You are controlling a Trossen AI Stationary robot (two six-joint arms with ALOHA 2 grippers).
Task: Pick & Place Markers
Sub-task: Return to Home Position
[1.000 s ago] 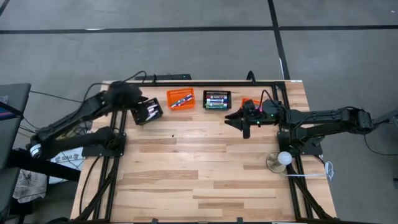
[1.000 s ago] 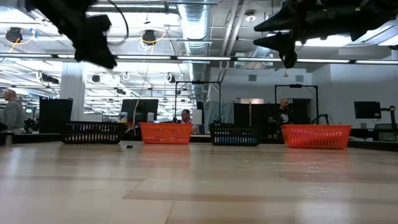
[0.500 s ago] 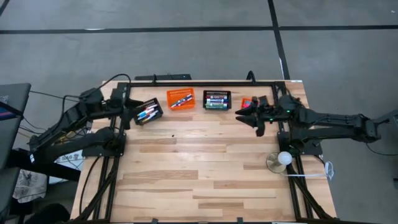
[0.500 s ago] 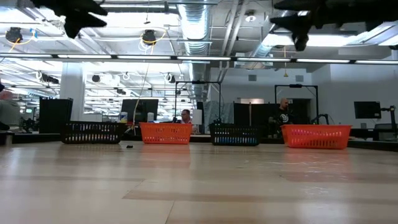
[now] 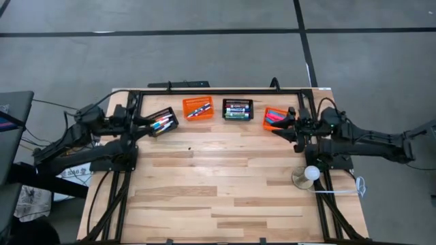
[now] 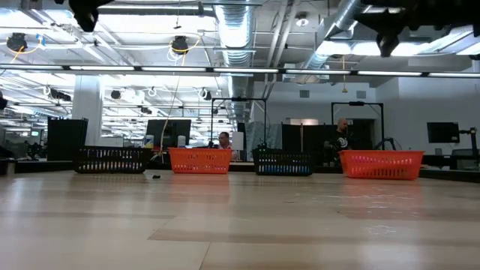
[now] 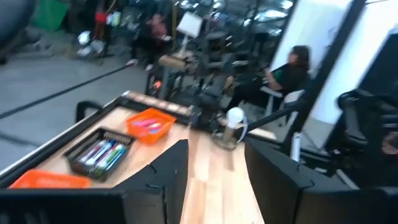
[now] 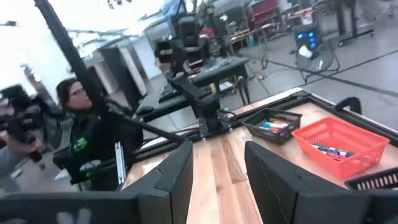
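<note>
We see the markers (image 5: 161,124) lying in four baskets along the table's far edge. Those in the left black basket (image 5: 160,114) sit just at 3 o'clock of the left gripper (image 5: 142,121), and those in the right orange basket (image 5: 266,119) near 11 o'clock of the right gripper (image 5: 281,129). Both grippers hang empty with fingers spread; any print on the markers is too small for us to read.

Four baskets (image 6: 199,160) along table's (image 6: 240,225) far edge

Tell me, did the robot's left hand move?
Yes. The left hand has pulled back from over the left black basket toward the left edge of the table.
</note>
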